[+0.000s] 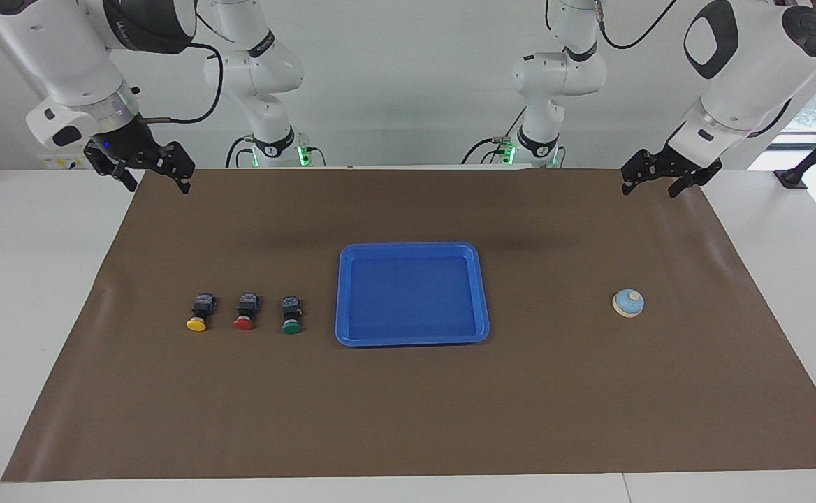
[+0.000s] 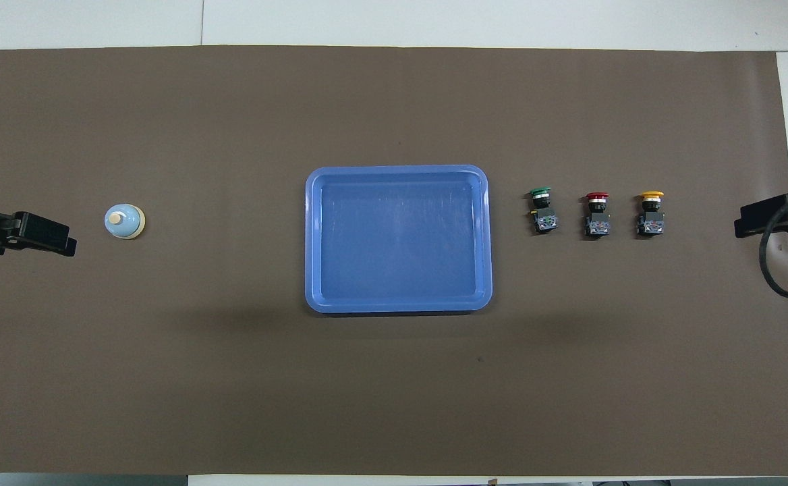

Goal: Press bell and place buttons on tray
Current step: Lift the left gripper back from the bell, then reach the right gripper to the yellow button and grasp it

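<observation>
The light blue bell (image 1: 628,302) (image 2: 124,221) sits alone on the brown mat toward the left arm's end. High above that end of the mat hangs my left gripper (image 1: 649,188), open, empty and well clear of the bell. The blue tray (image 1: 341,293) (image 2: 312,243) lies mid-table with nothing in it. Beside it, toward the right arm's end, the green (image 1: 290,316) (image 2: 542,210), red (image 1: 244,313) (image 2: 596,214) and yellow (image 1: 198,314) (image 2: 651,214) buttons lie in a row. My right gripper (image 1: 158,186) waits open, raised over the mat's edge.
The brown mat (image 1: 408,405) covers most of the white table (image 1: 31,314). A black cable (image 2: 772,270) loops from the right arm above the mat's edge.
</observation>
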{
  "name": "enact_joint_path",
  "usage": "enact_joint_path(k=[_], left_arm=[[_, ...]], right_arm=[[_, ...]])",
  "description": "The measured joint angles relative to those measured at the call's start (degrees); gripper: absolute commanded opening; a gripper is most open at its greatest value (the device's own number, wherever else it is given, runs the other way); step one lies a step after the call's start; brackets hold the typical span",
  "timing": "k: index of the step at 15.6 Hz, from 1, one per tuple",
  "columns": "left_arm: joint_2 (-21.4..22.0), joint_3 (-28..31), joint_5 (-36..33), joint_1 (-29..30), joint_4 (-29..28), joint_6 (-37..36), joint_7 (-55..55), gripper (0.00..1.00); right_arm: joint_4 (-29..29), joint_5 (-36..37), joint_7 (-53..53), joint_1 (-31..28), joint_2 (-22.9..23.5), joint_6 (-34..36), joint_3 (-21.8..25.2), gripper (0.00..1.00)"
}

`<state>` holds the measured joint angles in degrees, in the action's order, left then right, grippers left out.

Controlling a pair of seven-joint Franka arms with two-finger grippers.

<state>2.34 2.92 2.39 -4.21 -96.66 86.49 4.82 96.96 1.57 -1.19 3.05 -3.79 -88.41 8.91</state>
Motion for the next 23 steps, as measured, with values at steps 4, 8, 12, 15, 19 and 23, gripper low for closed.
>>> enact_joint_path(k=[4,8,12,15,19,23], left_arm=[[-1.03,-1.37,0.0,0.01,1.76,-0.7,-3.38,1.0],[-1.15,-1.86,0.0,0.03,3.44,-0.98,-3.94,1.0],[-1.35,-3.08,0.0,0.03,3.61,-0.98,-4.25,1.0],[-1.86,-3.12,0.0,0.03,3.52,-1.01,-4.3,1.0],[-2.45,-3.3,0.0,0.02,2.96,-0.81,-5.91,1.0],[-2.46,-3.31,0.0,0.02,2.65,-1.28,-6.12,1.0]], right_arm=[[0.03,0.0,-2.42,-1.14,-0.09,2.29,0.02,1.0],[3.97,0.0,-4.82,-1.14,-0.11,-5.37,0.01,1.0],[9.13,-0.08,-4.89,-1.12,2.97,-15.16,-0.1,1.0],[9.52,-0.08,-4.89,-1.11,7.82,-21.13,-0.13,1.0],[10.25,-0.09,-4.89,-1.11,12.34,-27.59,-0.12,1.0],[16.21,-0.09,-4.89,-1.11,13.35,-35.38,-0.11,1.0]])
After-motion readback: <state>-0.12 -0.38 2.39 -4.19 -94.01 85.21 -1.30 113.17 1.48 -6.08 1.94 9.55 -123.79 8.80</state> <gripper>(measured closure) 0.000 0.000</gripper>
